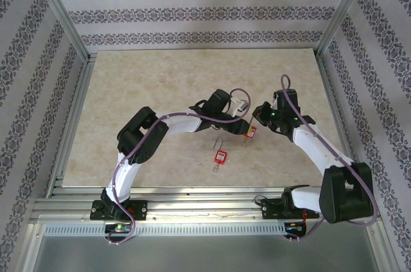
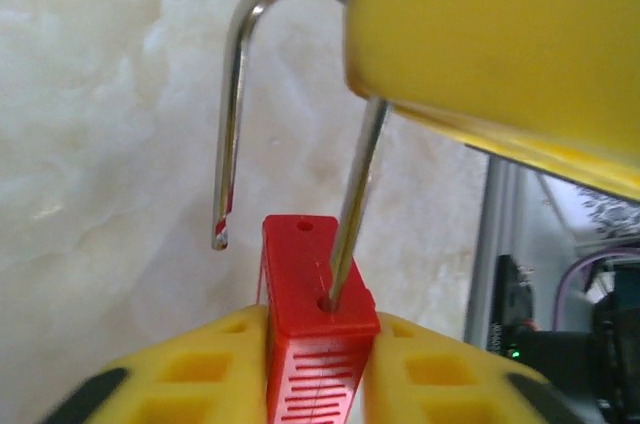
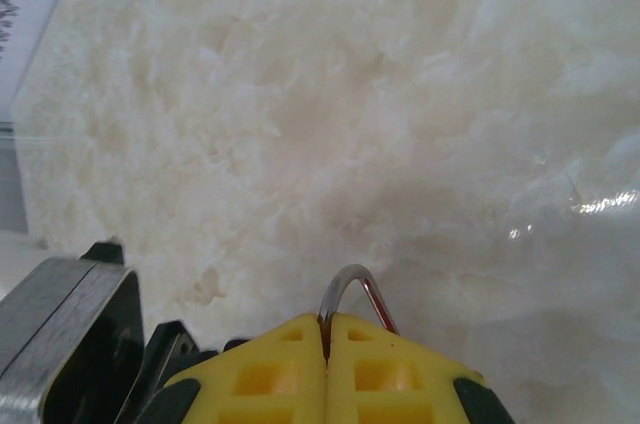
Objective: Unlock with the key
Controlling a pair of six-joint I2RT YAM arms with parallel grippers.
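A red padlock (image 2: 312, 289) stands upright between the yellow fingers of my left gripper (image 2: 318, 344), which press on both sides of its body. Its silver shackle (image 2: 238, 94) is sprung open, one leg free above the body and the other still in its hole. My right gripper (image 3: 327, 329) is shut on the curved top of that shackle (image 3: 347, 279), and one of its yellow fingers (image 2: 500, 34) shows in the left wrist view. From above, both grippers meet over the held padlock (image 1: 252, 132) at mid-table. The key shows at the held padlock's bottom end.
A second red padlock (image 1: 220, 156) lies flat on the marble tabletop (image 1: 154, 73), a little nearer than the held one. Metal frame rails (image 1: 70, 28) and patterned walls bound the table on three sides.
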